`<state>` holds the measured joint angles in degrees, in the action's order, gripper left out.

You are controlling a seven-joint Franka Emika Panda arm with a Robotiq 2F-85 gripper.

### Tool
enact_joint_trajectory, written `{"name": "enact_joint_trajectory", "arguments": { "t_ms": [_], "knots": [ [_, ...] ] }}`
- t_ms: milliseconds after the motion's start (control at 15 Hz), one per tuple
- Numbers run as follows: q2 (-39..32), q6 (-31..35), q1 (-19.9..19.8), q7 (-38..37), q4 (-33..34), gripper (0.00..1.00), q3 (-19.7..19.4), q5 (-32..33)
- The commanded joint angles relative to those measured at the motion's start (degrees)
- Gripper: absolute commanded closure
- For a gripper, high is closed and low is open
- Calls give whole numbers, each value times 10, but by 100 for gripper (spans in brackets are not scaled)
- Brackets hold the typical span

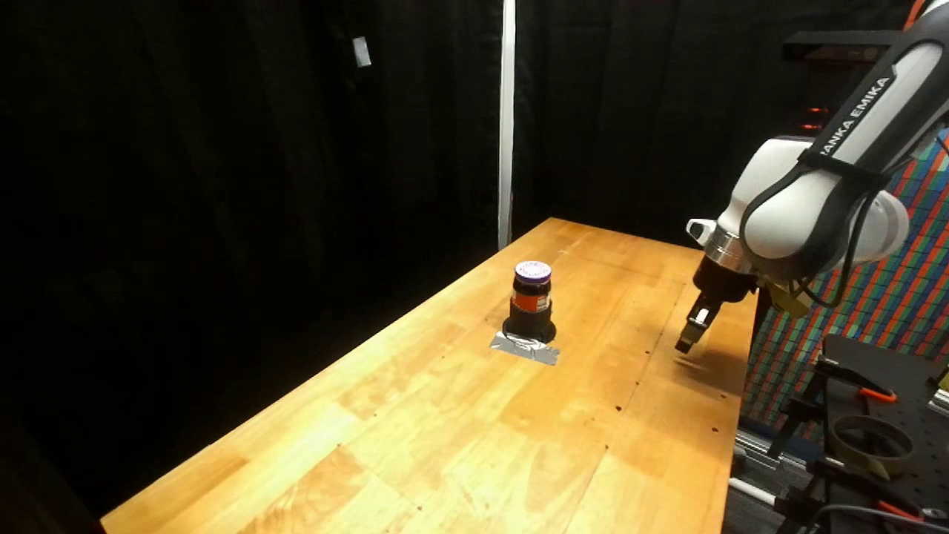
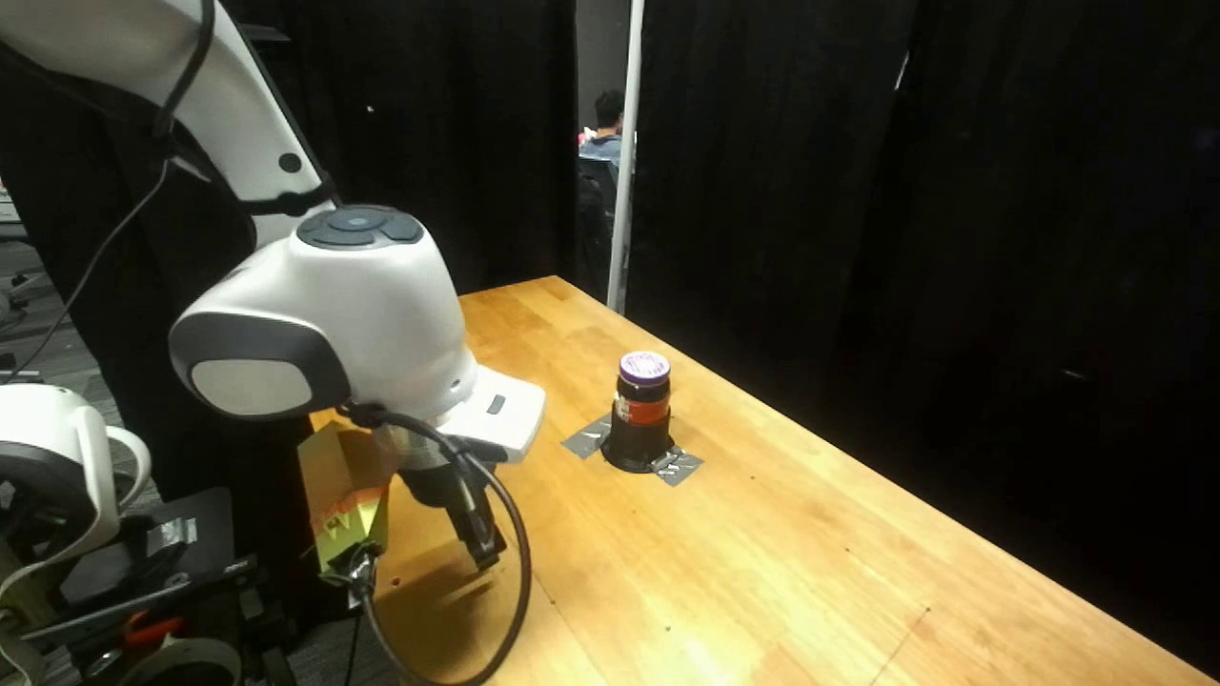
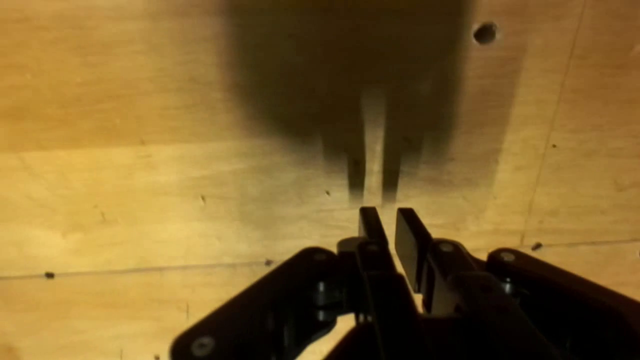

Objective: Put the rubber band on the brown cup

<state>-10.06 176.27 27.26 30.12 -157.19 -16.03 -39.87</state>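
The brown cup [image 1: 531, 302] stands upright on the wooden table as a small dark cylinder with a reddish-orange band round its middle and a white-topped purple lid. It also shows in an exterior view [image 2: 642, 411]. Its lower part sits in a black base [image 1: 531, 326]. A thin dark curved line shows by that base; I cannot tell whether it is the rubber band. No other rubber band is seen. My gripper [image 3: 387, 209] points down a little above the table, well apart from the cup. Its fingers are parted by a narrow gap with nothing between them.
Grey tape [image 1: 526, 348] lies at the base on the wooden table [image 1: 474, 430]. A cart [image 1: 882, 371] with a tape roll [image 1: 873, 443] stands beside the table edge near the arm. Black curtains and a pale pole [image 2: 625, 162] stand behind. A cable [image 2: 519, 562] loops below the wrist.
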Motion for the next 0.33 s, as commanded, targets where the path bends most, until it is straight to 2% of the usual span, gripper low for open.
{"name": "enact_joint_trajectory", "arguments": {
  "t_ms": [0, 133, 267],
  "knots": [
    [3, -118, 107, -99, 10, 57, -159, 165],
    [23, -201, 151, -172, 32, 53, -232, 270],
    [62, -281, 175, -248, 56, 38, -275, 373]
  ]
}}
